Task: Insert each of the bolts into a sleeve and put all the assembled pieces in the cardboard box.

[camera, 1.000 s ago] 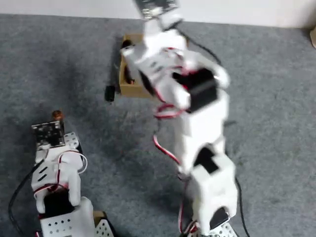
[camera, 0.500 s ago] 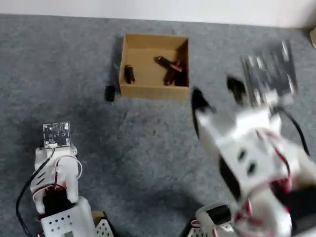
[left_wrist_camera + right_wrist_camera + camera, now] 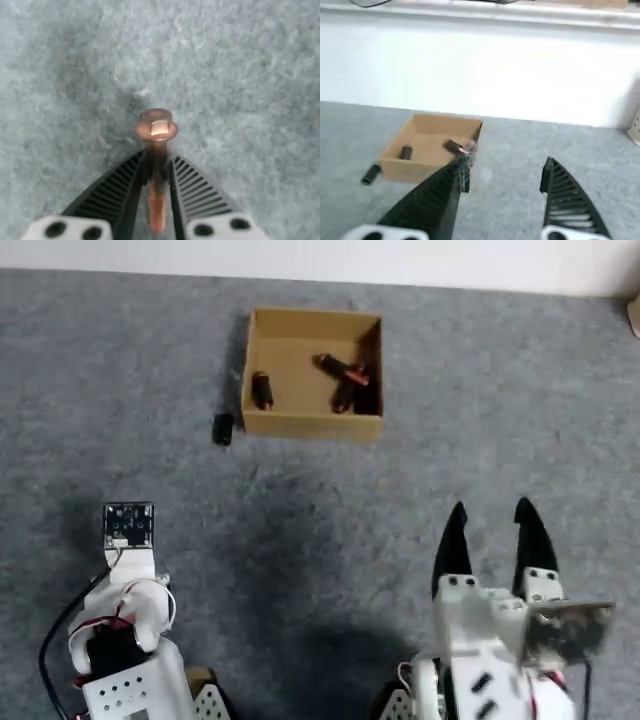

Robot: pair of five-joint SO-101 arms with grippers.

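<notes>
The cardboard box (image 3: 312,426) stands at the far middle of the grey carpet, with three dark assembled pieces (image 3: 341,369) lying in it. A loose black sleeve (image 3: 223,428) lies on the carpet just outside the box's left corner. My left gripper (image 3: 158,161) is shut on a copper bolt (image 3: 157,125), its hex head pointing away over bare carpet; that arm (image 3: 128,527) is at the near left. My right gripper (image 3: 492,538) is open at the near right, well short of the box. From the right wrist, the gripper (image 3: 507,167) faces the box (image 3: 415,167) and sleeve (image 3: 371,173).
Grey carpet covers the whole work area, with open floor between both arms and the box. A white wall (image 3: 480,65) rises behind the box. A pale object (image 3: 634,312) pokes in at the far right edge.
The right arm has swung back from over the box to the near right, uncovering the box. The left arm has drawn back a little toward the near edge.
</notes>
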